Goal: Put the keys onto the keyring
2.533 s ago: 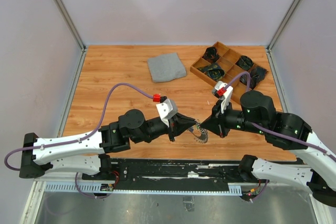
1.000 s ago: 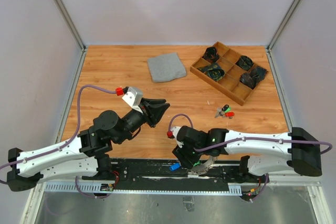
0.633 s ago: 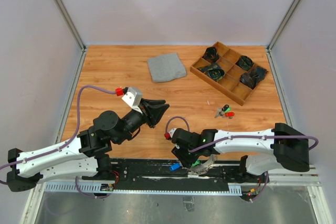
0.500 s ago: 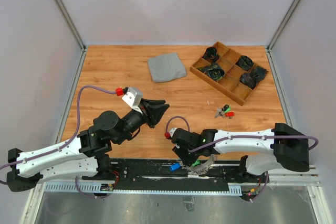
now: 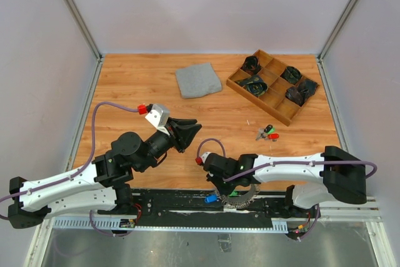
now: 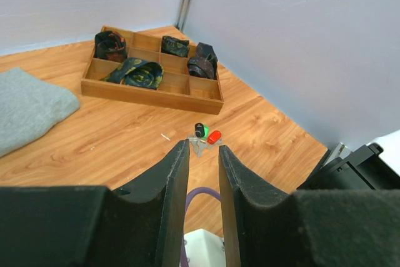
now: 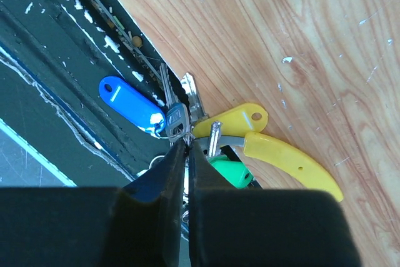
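well, blue key (image 7: 128, 103) lies diagonal, head up-left.

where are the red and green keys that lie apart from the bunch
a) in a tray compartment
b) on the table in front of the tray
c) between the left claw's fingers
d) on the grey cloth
b: the red and green keys lie on the table just in front of the wooden tray, well away from the grey cloth.
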{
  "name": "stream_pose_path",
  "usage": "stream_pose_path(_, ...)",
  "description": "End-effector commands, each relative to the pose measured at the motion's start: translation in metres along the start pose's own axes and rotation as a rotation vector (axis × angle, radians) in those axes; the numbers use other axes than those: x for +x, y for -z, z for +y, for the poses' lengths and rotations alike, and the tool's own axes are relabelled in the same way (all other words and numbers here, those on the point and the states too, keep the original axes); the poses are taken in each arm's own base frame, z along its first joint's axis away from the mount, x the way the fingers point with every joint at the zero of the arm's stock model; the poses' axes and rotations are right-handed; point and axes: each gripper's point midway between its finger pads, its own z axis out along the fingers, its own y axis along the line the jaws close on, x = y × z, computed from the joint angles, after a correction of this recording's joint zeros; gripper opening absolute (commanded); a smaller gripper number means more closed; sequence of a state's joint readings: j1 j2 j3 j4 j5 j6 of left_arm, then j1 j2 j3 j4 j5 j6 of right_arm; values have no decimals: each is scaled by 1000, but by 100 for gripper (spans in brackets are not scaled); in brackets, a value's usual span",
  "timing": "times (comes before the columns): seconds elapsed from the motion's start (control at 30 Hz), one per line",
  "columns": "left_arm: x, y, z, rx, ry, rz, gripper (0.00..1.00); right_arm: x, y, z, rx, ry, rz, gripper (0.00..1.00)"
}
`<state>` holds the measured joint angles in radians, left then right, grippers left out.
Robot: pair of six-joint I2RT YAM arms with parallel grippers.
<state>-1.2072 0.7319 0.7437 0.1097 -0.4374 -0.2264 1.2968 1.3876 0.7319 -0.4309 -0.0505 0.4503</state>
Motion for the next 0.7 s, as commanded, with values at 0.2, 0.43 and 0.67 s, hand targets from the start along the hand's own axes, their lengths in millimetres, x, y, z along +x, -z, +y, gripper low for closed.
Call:
stream_pose_path(0.2,1,0,7,-29,10,-9,31,-29,25,-27,38,-72,-115,1)
stream_pose_path(0.43,7,0,8,-33,15,6,31,-50,31,-65,77,-106,-144,1)
stream_pose_path(0.67,11,-2,7,-30,20,15,31,-76,21,-88,81,-57,-151,1)
